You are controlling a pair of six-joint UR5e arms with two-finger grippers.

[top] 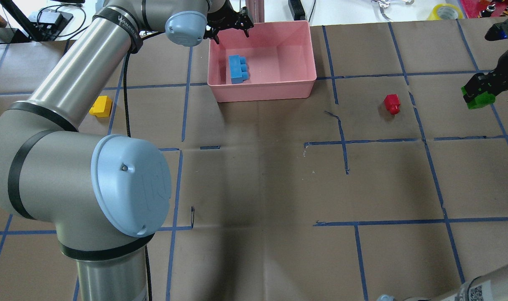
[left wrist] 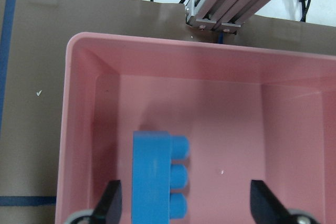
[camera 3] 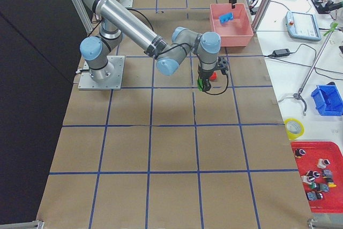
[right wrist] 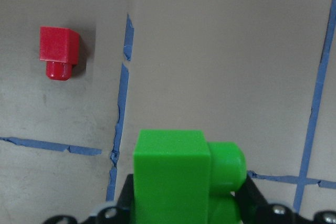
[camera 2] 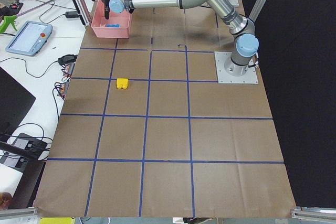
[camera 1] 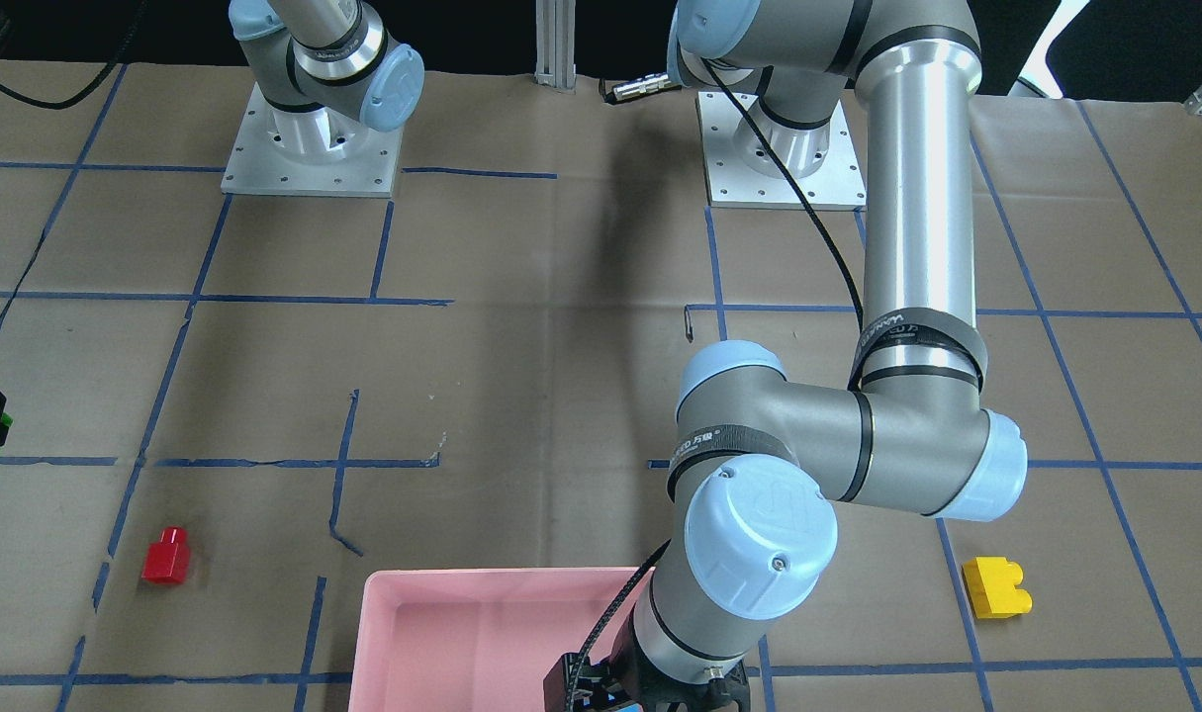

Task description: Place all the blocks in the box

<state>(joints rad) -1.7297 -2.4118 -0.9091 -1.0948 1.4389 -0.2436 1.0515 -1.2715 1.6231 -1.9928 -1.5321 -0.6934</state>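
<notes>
Green brick [right wrist: 170,177], clamped in right hand [top: 478,91]. Left hand [top: 231,33] spread, empty, over blue brick [top: 237,69] in pink box [top: 264,88] at far edge of brown-papered, blue-taped worktop [top: 279,179].

Blue tape lines [top: 404,222] cross brown paper [top: 270,188]; perhaps a tablet [camera 2: 29,38] beside.
</notes>
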